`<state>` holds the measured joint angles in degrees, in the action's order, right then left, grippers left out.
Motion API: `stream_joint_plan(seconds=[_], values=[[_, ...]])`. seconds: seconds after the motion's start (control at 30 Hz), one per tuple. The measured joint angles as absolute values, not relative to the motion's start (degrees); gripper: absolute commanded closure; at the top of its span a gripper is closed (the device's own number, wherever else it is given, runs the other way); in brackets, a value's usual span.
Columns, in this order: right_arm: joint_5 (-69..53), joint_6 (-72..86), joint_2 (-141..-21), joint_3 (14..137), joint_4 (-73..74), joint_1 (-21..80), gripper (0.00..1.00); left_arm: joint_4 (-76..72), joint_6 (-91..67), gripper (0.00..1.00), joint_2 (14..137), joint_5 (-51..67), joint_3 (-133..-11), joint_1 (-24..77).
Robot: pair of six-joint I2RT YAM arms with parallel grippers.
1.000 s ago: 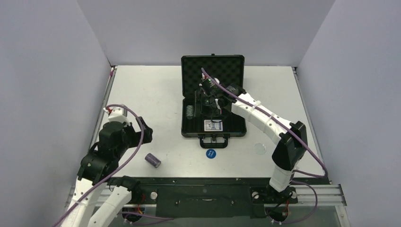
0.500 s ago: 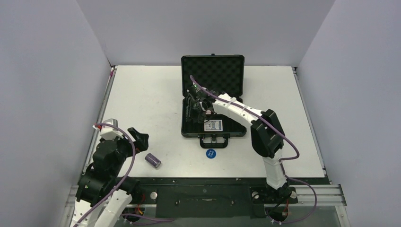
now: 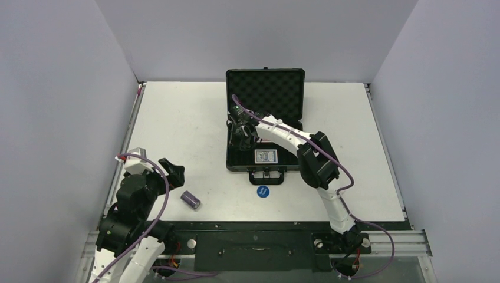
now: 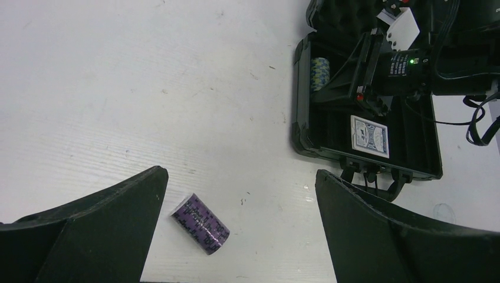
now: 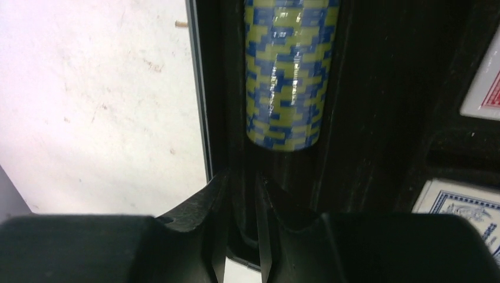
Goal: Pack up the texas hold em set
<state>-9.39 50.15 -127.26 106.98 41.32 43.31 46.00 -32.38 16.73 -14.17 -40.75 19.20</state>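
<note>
Gaping black foam-lined case (image 3: 265,88), blue deck (image 3: 266,155) inside

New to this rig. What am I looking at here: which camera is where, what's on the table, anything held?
Two robot arms are bolted at the near edge of a table, each ending in a two-finger gripper. The wide picture comes from a fixed camera above and behind them; the other two come from a camera on each wrist, so that arm's own fingers show. The left gripper hangs wide open and empty near a purple chip stack lying on its side. The right gripper reaches into the open black case, fingers nearly shut, nothing clearly held, just short of a green-and-blue chip stack in its slot. A blue card deck lies in the case; a blue disc lies on the table before it.
</note>
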Motion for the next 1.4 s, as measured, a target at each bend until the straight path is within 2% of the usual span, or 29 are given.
stream_joint_plan(seconds=[0.7, 1.1, 1.4], values=[[-12.64, 51.33, -134.91, 116.46, 42.52, 38.81, 0.83, 44.88, -32.23, 0.04, 17.39, -12.56, -40.21, 15.38], [-14.00, 47.09, -134.15, 115.98, 42.33, 38.33, 0.67, 44.10, -32.14, 0.04, 18.20, -11.99, -40.21, 13.93], [-13.39, 43.16, -120.20, 110.08, 42.00, 38.72, 0.59, 43.92, -32.29, 0.04, 19.33, -12.95, -40.18, 13.47]])
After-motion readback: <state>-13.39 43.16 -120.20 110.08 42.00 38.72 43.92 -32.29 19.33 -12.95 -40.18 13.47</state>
